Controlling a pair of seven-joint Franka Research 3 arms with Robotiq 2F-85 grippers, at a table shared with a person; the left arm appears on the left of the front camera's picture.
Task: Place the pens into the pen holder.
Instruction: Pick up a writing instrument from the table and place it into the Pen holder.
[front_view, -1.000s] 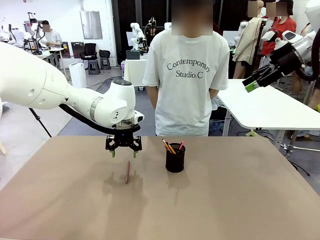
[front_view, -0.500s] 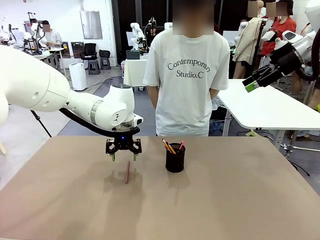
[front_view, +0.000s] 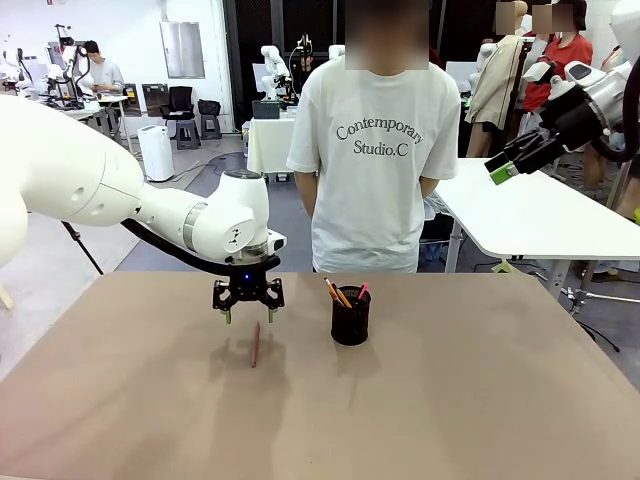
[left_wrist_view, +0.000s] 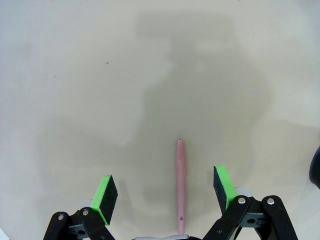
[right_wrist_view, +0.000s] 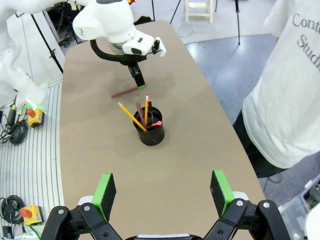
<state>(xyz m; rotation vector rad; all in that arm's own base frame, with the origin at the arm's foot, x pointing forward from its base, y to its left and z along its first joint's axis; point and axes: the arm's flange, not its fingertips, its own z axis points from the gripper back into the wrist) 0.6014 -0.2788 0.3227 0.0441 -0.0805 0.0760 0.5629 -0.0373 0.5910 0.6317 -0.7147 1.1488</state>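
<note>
A pinkish-red pen (front_view: 255, 344) lies loose on the brown table (front_view: 450, 400), left of the black mesh pen holder (front_view: 350, 317). Several pens (front_view: 340, 293) stand in the holder, among them a yellow pencil (right_wrist_view: 131, 117). My left gripper (front_view: 247, 316) hangs open just above the loose pen's far end. In the left wrist view the pen (left_wrist_view: 180, 185) lies between the green pads (left_wrist_view: 106, 192), nearer the right one, with the left gripper (left_wrist_view: 165, 189) not touching it. My right gripper (front_view: 500, 170) is open and empty, raised high at the right. Its own view looks past the right gripper (right_wrist_view: 162, 192) down on the holder (right_wrist_view: 150, 134) and the loose pen (right_wrist_view: 125, 92).
A person in a white T-shirt (front_view: 375, 150) stands at the table's far edge, hands behind the back. A white table (front_view: 540, 215) stands behind at the right. Bare tabletop stretches around the pen and holder.
My left gripper has sunk slightly toward the loose pen. The right arm, the pen and the holder have not moved.
</note>
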